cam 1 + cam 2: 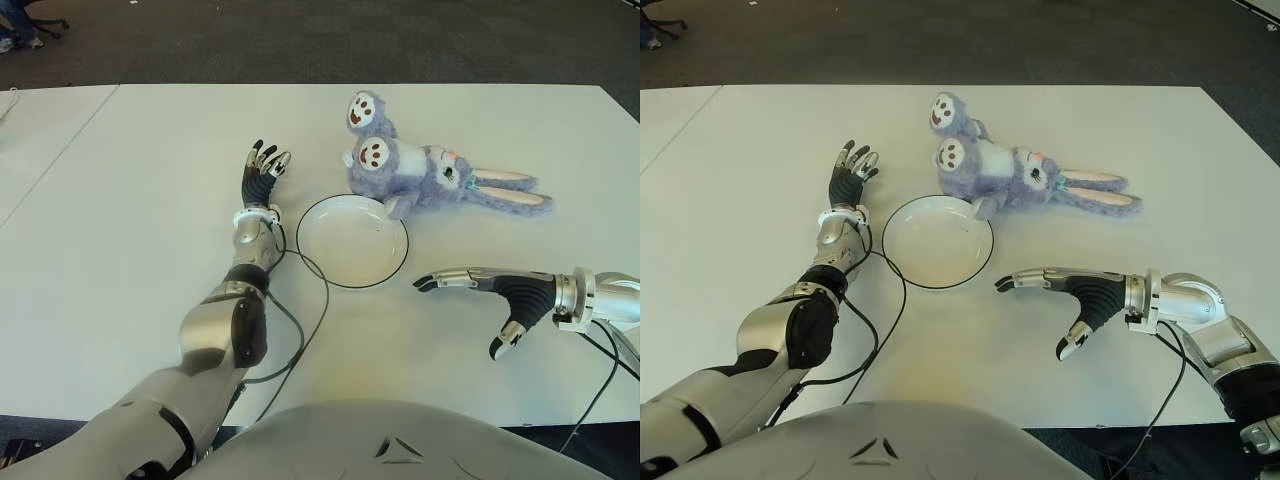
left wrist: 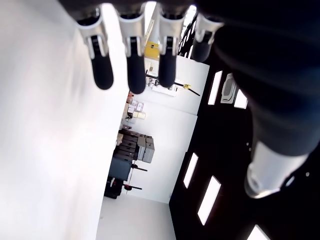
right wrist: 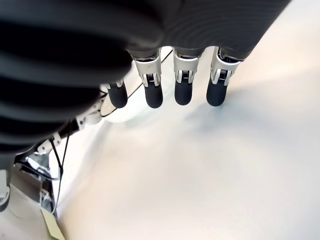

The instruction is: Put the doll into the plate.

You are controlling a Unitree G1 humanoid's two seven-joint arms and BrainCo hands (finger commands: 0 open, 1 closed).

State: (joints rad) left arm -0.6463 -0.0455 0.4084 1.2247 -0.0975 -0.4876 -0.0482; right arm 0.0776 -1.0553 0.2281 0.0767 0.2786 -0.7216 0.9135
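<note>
Lying on the white surface (image 1: 120, 250) just beyond the empty plate (image 1: 352, 241), seemingly touching its rim, the plush rabbit doll (image 1: 420, 172) was not yet grasped. Both the right hand (image 1: 490, 295) and left hand (image 1: 262, 175) were spread, holding nothing.

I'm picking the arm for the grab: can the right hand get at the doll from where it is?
Probably yes. The right hand is open and empty, nearer the robot than the doll, with only bare table between them. The plate sits off to its left.
</note>
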